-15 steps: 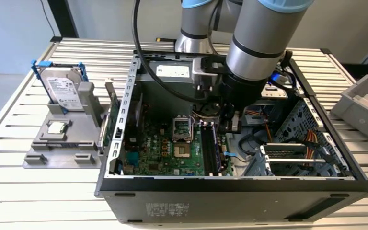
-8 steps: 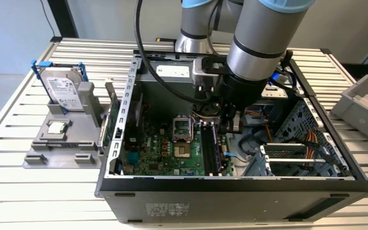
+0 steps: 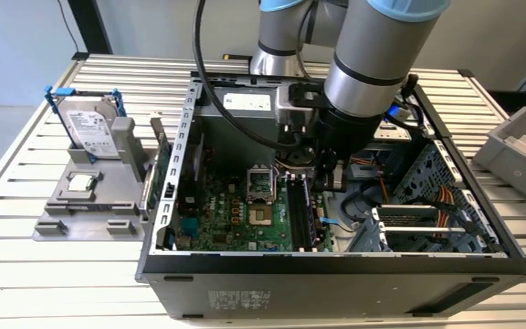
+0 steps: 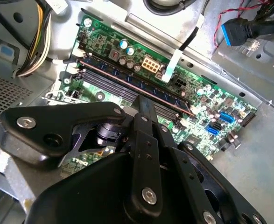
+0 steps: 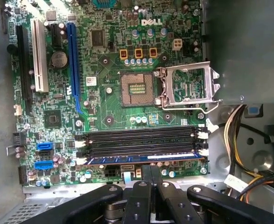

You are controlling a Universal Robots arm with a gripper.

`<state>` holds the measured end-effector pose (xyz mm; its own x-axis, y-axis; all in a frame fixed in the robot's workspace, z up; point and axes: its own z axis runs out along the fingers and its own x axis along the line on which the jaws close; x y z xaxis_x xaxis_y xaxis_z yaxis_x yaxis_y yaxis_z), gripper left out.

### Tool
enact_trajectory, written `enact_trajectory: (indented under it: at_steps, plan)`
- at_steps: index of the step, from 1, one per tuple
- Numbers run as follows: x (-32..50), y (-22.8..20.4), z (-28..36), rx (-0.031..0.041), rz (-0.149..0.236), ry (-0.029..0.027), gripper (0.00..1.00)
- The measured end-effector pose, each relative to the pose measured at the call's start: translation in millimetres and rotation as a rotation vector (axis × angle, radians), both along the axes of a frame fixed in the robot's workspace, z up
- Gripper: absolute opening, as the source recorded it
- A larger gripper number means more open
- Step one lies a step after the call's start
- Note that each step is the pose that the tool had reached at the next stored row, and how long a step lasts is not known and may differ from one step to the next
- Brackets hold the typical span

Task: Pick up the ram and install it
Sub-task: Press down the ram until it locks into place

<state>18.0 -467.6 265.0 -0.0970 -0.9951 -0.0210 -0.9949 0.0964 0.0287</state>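
The ram (image 5: 141, 160) lies flat in the outermost of the black memory slots (image 5: 141, 142) on the green motherboard, a long thin stick with a bluish strip. In the second wrist view the ram (image 4: 137, 84) shows a row of dark chips and sits level in its slot. My gripper (image 5: 151, 171) is shut, its two black fingers pressed together with nothing between them, just beside the ram's middle. In the exterior view my gripper (image 3: 322, 179) reaches down inside the open computer case, over the upper end of the memory slots (image 3: 304, 212).
The processor socket (image 5: 137, 88) stands open beside the slots. Bundled cables (image 5: 239, 140) run near the slot ends. Outside the case (image 3: 167, 205), a grey fixture (image 3: 80, 219) holds a silver hard drive (image 3: 94, 129) and a small square chip (image 3: 82, 182). A grey bin (image 3: 523, 147) sits at the exterior view's right.
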Motion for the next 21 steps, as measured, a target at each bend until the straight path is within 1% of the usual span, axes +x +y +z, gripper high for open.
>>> enact_trajectory:
  at_steps: [4, 7, 12, 21]
  plan:
    - [1.0, 0.9, -5.9, 0.0023, 0.001, 0.0, 0.0]
    - [1.1, 1.3, -11.3, 0.0023, 0.002, 0.0, 0.0]
    - [-0.2, 1.4, -20.4, 0.0022, 0.024, 0.0, 0.0]
    - [-1.6, 1.6, -36.7, 0.0023, 0.025, -0.0001, 0.0]
